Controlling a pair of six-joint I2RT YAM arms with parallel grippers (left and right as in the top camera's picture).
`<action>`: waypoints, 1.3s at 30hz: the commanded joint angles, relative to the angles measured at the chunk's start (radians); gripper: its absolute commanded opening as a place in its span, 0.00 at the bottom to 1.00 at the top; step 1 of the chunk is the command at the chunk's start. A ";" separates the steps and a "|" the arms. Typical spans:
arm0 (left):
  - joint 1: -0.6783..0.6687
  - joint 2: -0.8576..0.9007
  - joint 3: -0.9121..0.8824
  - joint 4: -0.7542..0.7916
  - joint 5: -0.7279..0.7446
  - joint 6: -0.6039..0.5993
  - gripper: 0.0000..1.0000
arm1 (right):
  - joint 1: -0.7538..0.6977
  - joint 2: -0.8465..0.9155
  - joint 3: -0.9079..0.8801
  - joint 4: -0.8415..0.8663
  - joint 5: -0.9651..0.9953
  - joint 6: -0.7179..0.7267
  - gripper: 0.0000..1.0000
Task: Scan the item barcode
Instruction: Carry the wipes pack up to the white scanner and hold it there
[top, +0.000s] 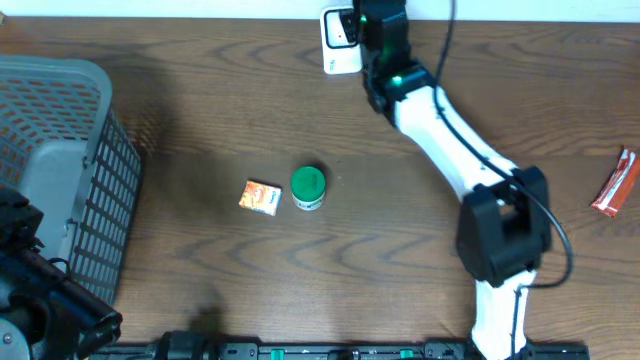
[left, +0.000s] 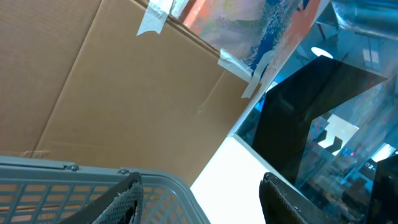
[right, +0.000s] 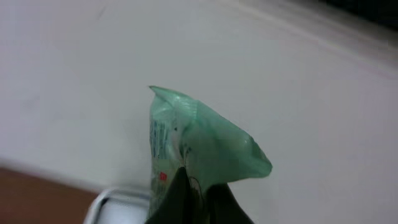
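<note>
Wooden table (top: 200, 120): at 12 o'clock the right gripper (right: 198, 196) is clamped on a green packet (right: 199, 140), beside the white scanner (top: 340, 40). At 8 o'clock the left gripper (left: 200, 190) hangs parted, empty, by the basket (top: 60, 110). Box (top: 261, 197) and jar (top: 308, 187) lie mid-table.

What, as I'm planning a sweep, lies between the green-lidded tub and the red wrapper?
Overhead, the right arm crosses between the green-lidded tub and the red wrapper.

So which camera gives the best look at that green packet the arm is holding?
The right wrist view: the green packet fills the middle, pinched in the right gripper. Overhead, it is out of frame. The left wrist view shows a basket and cardboard.
</note>
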 joint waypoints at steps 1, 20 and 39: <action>-0.002 -0.002 -0.002 0.004 -0.003 -0.004 0.61 | 0.010 0.087 0.050 0.127 0.193 -0.235 0.01; -0.002 -0.002 -0.002 0.004 -0.003 -0.004 0.61 | 0.082 0.307 0.050 0.410 0.177 -0.492 0.01; -0.002 -0.002 -0.002 0.004 -0.003 -0.004 0.61 | 0.068 0.450 0.051 0.645 0.024 -0.785 0.02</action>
